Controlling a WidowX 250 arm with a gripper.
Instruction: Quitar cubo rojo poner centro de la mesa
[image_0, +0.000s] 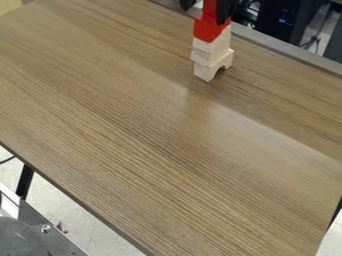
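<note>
Straddling a red block (210, 7), the open claw (206, 11) topped a red cube (208, 30) on arch-footed wooden blocks (210, 52) near the grained table's (133, 125) far edge.

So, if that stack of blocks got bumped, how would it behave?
The stack would probably tip rather than slide, being tall and narrow. It would likely come apart too, since its blocks look simply piled and not quite lined up. The pieces themselves seem stiff and, with their flat sides, unlikely to roll far.
</note>
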